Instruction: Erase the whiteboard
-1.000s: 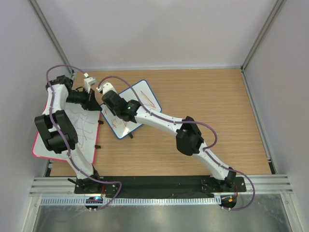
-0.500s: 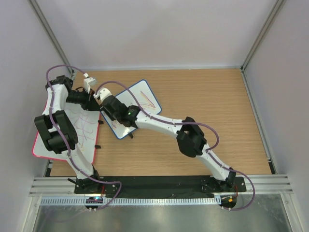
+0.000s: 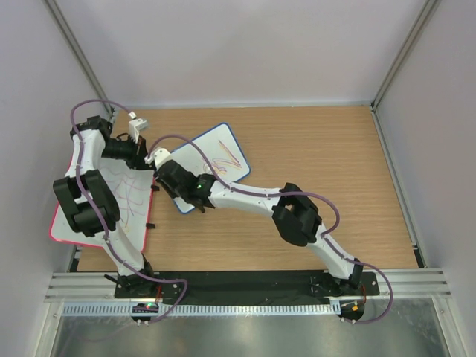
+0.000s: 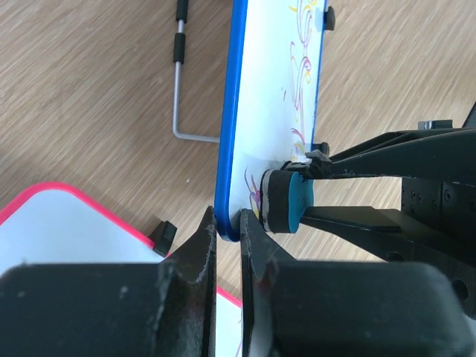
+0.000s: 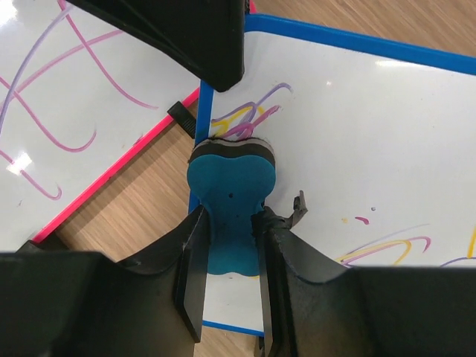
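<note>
pink board (image 3: 128,199): flat on the table, just left of the whiteboard, its near corner almost touching the whiteboard's frame; purple scribbles on it
left gripper (image 4: 227,223): clenched on the whiteboard's blue frame at its left corner, one finger on each side of the edge
wire leg (image 4: 178,82): thin grey bent rod with black sleeves, on the wood just beside the whiteboard's frame
whiteboard (image 3: 214,147): blue frame, left of the table's middle, turned at an angle; whether it lies flat can't be told; purple, yellow and red scribbles on it, some at the left corner, more toward the far right corner
eraser (image 5: 230,178): teal back, dark felt; felt pressed on the whiteboard's left end, touching the purple-yellow scribble there, near the left gripper
right gripper (image 5: 229,223): grasping the eraser by its narrow waist, over the whiteboard's left end
table (image 3: 327,156): wood, bare to the right of the whiteboard
</note>
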You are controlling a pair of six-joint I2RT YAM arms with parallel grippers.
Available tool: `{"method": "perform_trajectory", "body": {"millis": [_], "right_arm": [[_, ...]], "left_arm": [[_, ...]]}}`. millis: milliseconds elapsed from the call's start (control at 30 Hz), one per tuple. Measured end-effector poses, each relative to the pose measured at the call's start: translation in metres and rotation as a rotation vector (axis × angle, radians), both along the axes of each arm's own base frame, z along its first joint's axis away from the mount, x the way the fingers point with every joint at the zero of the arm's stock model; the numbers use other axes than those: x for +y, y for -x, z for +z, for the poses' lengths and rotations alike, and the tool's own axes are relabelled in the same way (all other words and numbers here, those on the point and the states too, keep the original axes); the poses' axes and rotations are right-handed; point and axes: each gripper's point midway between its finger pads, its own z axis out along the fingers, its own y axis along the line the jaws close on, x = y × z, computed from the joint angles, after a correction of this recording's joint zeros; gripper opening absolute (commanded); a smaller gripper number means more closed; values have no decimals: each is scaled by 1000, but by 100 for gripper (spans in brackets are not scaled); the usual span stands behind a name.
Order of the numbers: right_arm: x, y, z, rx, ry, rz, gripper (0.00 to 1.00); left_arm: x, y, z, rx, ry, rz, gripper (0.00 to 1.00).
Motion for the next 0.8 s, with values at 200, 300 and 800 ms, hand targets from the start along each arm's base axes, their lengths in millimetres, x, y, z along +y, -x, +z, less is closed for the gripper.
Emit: {"method": "perform_trajectory", "body": {"millis": [200,300,800], "right_arm": [[-3,-7,11,-9,57,-31,1],[1,-15,22,-38,64,-42,1],[-8,-27,37,-104,146,-41,1]], "left_arm": [[-6,0,7,-25,16,-12,0],[-8,0,9,-34,13,-19,0],[-13,0,17,-61,21,-32,0]]}}
